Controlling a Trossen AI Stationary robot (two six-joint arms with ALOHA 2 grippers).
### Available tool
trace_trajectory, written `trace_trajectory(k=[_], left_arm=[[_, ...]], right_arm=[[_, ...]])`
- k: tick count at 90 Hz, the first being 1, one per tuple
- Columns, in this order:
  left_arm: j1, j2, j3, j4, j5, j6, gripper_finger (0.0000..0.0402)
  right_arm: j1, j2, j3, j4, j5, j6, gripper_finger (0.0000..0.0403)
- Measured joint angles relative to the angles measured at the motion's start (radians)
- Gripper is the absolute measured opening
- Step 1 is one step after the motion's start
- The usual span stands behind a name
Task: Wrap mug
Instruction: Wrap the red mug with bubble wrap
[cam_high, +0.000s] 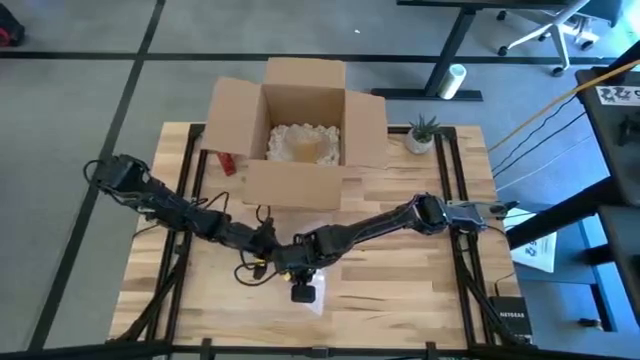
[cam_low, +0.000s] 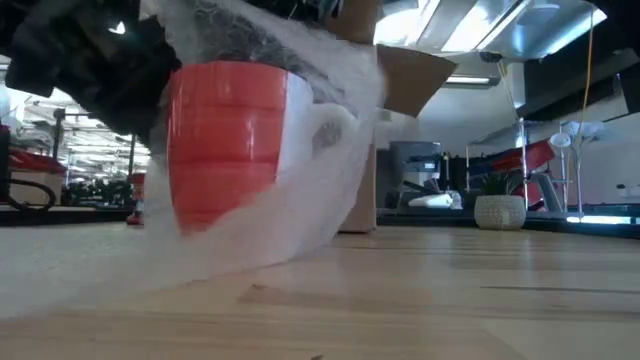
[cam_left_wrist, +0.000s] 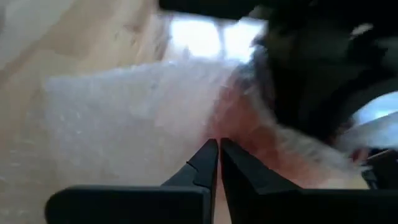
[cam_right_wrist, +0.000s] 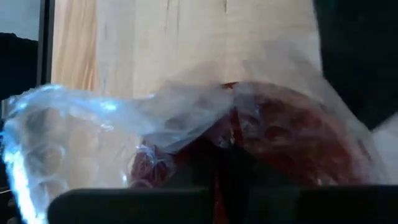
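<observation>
The red mug (cam_low: 225, 140) is held up above the desk (cam_low: 420, 290) in front of the cardboard box (cam_high: 295, 130), close to the desk's front edge, with its white handle turned toward the little potted plant (cam_low: 499, 205). A sheet of bubble wrap (cam_low: 300, 200) hangs over the mug and trails down onto the desk on the left. The left end effector (cam_left_wrist: 217, 163) has its two tips pressed together at the wrap's edge, and it looks like it is pinching the sheet, but I cannot be sure the wrap is really caught. The right end effector (cam_right_wrist: 221, 155) sits right on top of the mug, and I cannot tell if it is open or closed. The wrap is thin and slippery, so I think it could slide out of the pinch, or a hard pull could tip the mug. The loose tail on the desk could also snag. From above, the two arms cover the mug, so almost none of it shows there. The mug's far side and its inside are hidden.
</observation>
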Motion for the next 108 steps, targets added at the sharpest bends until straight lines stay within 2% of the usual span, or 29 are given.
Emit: trace_trajectory(k=[33,56,68,87,108], left_arm=[[-0.018,0.0,0.0,0.201,0.016,0.072,0.0],[-0.036,0.0,0.0,0.209,0.016,0.054,0.0],[-0.046,0.0,0.0,0.211,0.016,0.054,0.0],[-0.05,0.0,0.0,0.211,0.017,0.049,0.0],[-0.05,0.0,0.0,0.211,0.017,0.026,0.0]], right_arm=[[0.0,0.0,0.0,0.0,0.008,-0.001,0.0],[0.0,-0.003,0.003,-0.011,0.007,0.002,0.0],[0.001,-0.007,0.071,-0.087,0.001,0.016,0.0],[0.023,-0.01,0.211,-0.187,0.121,0.0,0.0],[0.032,-0.011,0.22,-0.187,0.265,-0.007,0.0]])
